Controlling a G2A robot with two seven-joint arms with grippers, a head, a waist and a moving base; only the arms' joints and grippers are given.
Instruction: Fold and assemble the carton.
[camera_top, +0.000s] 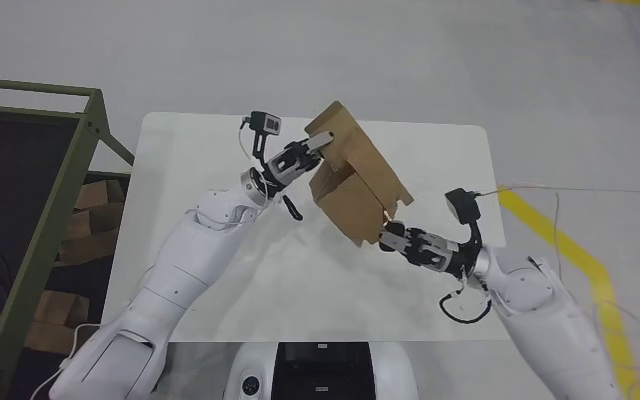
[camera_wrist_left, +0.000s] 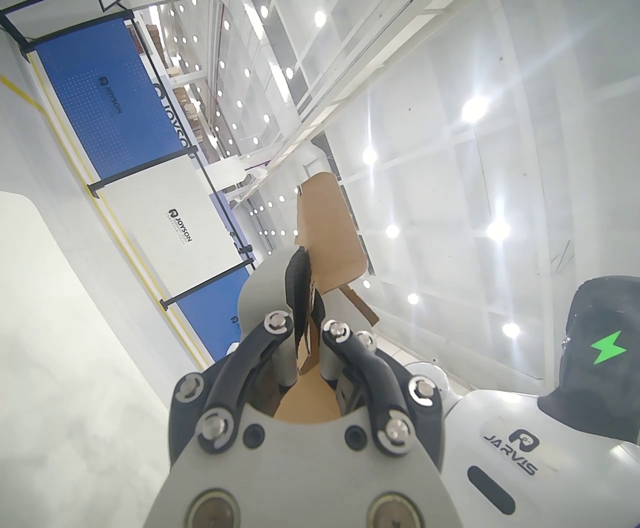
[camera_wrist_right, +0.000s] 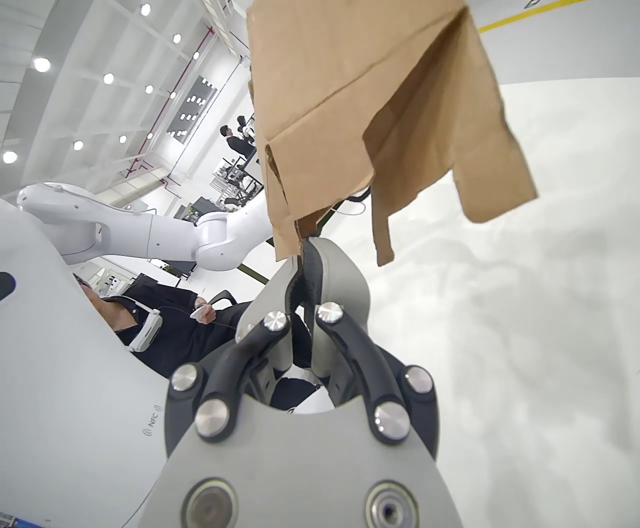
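while the carton (camera_top: 352, 185) hangs over the table (camera_top: 300, 290), left fingers (camera_wrist_left: 260, 295) pinching a flap — right fingers (camera_wrist_right: 345, 280) pinching its lower corner

In the left wrist view most of the carton (camera_wrist_left: 327, 235) is hidden behind the left end effector (camera_wrist_left: 306, 295); a small part of it rises just beyond. In the right wrist view the carton runs past the picture's edge, beyond the right end effector (camera_wrist_right: 304, 265). From above, the carton's inside is hidden, and the pinched edges at each end effector can be made out.
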